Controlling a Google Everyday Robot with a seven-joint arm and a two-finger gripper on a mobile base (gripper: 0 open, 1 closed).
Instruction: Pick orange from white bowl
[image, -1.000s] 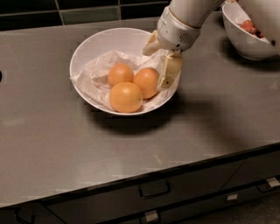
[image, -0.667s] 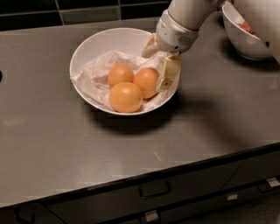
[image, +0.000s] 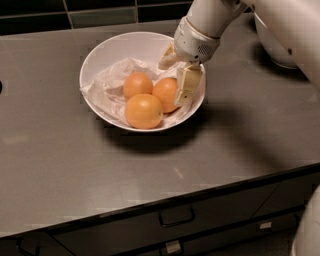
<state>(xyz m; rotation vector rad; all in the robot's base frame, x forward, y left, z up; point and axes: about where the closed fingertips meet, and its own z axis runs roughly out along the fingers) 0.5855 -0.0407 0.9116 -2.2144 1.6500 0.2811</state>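
The white bowl, lined with crumpled white paper, stands on the grey counter at centre left. It holds three oranges. The orange is the deeper reddish one at the right. The smallest one lies behind it and the largest, paler one in front. My gripper reaches down into the bowl's right side from the upper right, open. One finger hangs over the orange's right side and the other finger is above the paper behind the orange.
A second white bowl stands at the far right, mostly hidden by my arm. The counter's front edge runs along the bottom, with drawer handles below. A dark tiled wall lies behind.
My gripper has shifted slightly left and down, closer to the orange's right side. The arm now covers more of the second bowl. The oranges and bowl have not moved.
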